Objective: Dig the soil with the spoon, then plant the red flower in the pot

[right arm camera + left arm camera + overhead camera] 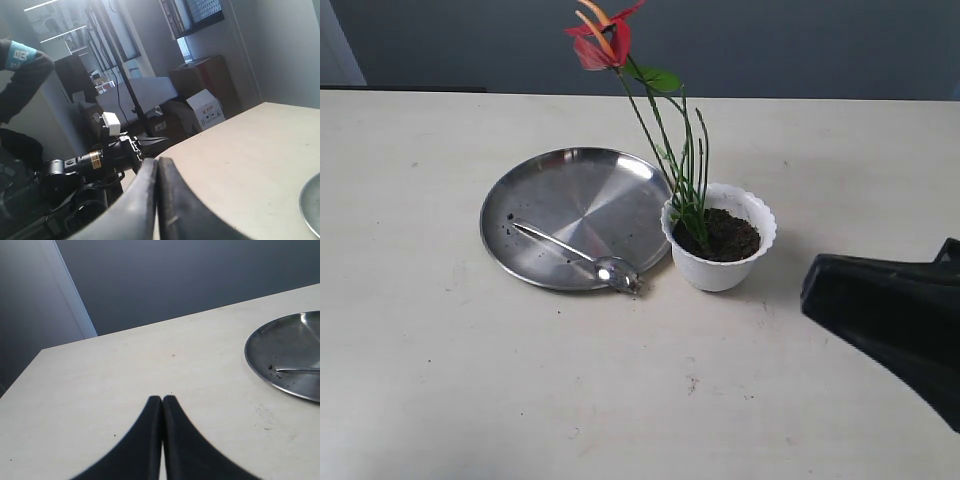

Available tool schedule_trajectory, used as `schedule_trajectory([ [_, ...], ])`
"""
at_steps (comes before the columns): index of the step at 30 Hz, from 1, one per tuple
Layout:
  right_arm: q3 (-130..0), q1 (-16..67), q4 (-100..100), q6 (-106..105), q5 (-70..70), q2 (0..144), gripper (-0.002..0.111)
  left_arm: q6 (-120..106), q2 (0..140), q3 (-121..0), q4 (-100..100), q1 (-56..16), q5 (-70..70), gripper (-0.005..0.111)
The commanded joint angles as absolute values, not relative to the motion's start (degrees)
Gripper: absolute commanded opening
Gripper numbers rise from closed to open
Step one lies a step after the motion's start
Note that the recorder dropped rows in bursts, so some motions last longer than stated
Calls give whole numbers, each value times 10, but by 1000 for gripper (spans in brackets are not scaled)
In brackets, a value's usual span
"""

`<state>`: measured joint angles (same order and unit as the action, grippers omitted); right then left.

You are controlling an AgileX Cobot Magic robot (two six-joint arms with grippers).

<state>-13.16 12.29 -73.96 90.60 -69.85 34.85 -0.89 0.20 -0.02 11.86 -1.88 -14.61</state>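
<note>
The white scalloped pot (720, 262) stands at the table's middle, filled with dark soil (725, 237). The red flower (605, 40) stands upright in that soil, its green stems (688, 175) leaning toward the back left. The silver spoon (582, 259) lies on the steel plate (560, 195) beside the pot, its bowl over the plate's near rim. My right gripper (810, 290) hovers right of the pot, shut and empty, as the right wrist view (157, 163) confirms. My left gripper (162, 400) is shut and empty over bare table; the plate (300, 340) and spoon handle (297, 369) show nearby.
A few soil crumbs dot the plate (510, 217) and the table near it. Beyond the table's edge, the right wrist view shows a camera rig (85, 160) and cardboard boxes (207, 111). A dark wall lies behind the table.
</note>
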Motion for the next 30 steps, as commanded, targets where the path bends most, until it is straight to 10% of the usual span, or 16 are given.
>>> schedule_trajectory([
  [1, -128, 134, -681, 979, -683, 355, 0, -6, 0, 0, 117, -18, -140, 0],
  [16, -133, 289, -373, 866, -697, 342, 0, -6, 0, 0, 117, -18, -140, 0],
  [30, -297, 280, -400, 874, -346, 328, 0, -6, 0, 0, 117, -18, -140, 0],
])
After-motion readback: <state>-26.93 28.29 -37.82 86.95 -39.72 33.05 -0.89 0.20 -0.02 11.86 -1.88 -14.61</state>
